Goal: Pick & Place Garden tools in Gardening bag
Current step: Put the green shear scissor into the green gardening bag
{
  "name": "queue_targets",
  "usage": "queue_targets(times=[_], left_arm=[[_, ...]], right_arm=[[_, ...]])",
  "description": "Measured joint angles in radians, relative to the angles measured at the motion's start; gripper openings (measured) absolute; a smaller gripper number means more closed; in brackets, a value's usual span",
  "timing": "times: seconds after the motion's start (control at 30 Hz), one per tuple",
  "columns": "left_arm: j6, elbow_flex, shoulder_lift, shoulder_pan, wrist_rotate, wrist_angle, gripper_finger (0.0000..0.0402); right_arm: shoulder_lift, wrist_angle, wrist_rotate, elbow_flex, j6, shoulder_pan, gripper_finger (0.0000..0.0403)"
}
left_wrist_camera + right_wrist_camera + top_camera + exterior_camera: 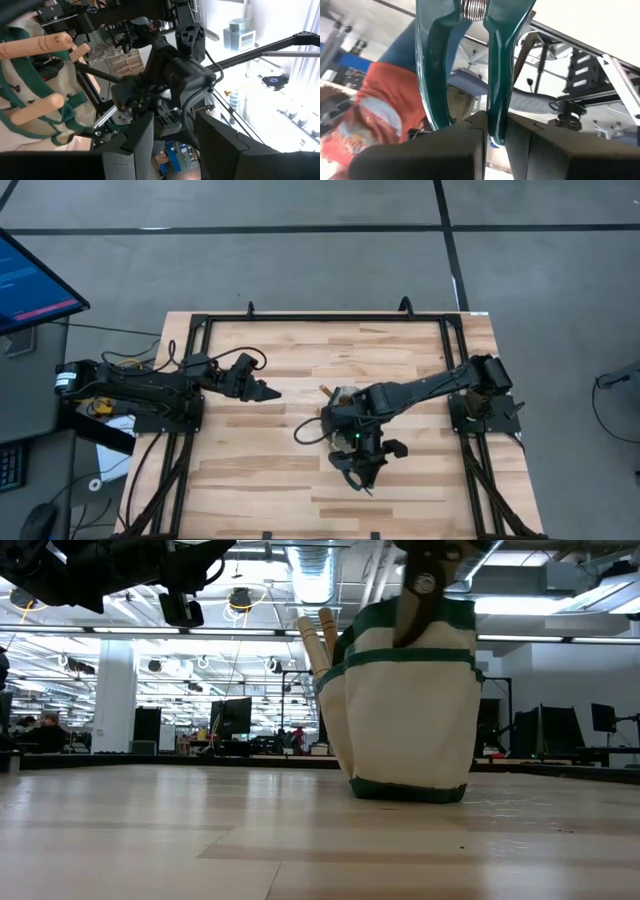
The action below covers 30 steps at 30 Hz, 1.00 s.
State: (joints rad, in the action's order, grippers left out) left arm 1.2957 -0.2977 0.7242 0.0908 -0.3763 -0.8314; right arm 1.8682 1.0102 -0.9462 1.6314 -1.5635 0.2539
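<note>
Shears (pixel 465 65) are what your right hand (pixel 492 137) is clamped on: look at the right wrist view and you see two glossy dark teal handles, smooth and gently curved, with a coiled metal spring between them, one handle pinched between the dark fingers. In the low view the shears' (pixel 420 590) pivot bolt shows just above the bag (pixel 410 710), with the blades hanging down in front of its rim.

You find the bag standing upright on the pale butcher-block desk (pixel 200 840), a rounded fabric tote in cream canvas with dark green bands at rim and base. Two pale, rounded wooden handles (pixel 318 640) poke out of the bag beside the shears, leaning away from them. From the left wrist view those wooden handles (pixel 42 45) look smooth and turned, lying against the bag's green straps (pixel 30 120).

From above, the right hand (pixel 365 470) sits directly over the bag, hiding most of it. Your left hand (pixel 268 391) hangs in the air well apart from the bag, on the left arm's side of it, fingers parted and gripping nothing.

A red and white crinkled shape (pixel 370 120) shows blurred behind the shears; you cannot tell what it is.
</note>
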Motion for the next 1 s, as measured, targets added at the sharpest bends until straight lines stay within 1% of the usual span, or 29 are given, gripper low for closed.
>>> queue_targets(times=[0.23, 0.37, 0.53, 0.73, 1.0], left_arm=[[0.000, 0.000, 0.000, 0.000, 0.000, 0.000, 0.0145], [0.000, 0.000, 0.000, 0.000, 0.000, 0.000, 0.0145], [0.000, 0.000, 0.000, 0.000, 0.000, 0.000, 0.0145], [0.000, 0.000, 0.000, 0.000, 0.001, 0.000, 0.0145], [0.000, 0.000, 0.000, 0.000, 0.000, 0.000, 0.0145]], right_arm=[[0.002, 0.019, -0.002, 0.000, -0.002, -0.002, 0.0031], [0.002, 0.068, 0.000, 0.000, 0.014, -0.018, 0.0031], [0.002, 0.071, -0.007, 0.000, 0.018, -0.042, 0.0031], [0.002, 0.086, -0.125, 0.000, 0.029, -0.048, 0.0031], [0.002, 0.085, -0.179, -0.001, 0.041, -0.063, 0.0031]])
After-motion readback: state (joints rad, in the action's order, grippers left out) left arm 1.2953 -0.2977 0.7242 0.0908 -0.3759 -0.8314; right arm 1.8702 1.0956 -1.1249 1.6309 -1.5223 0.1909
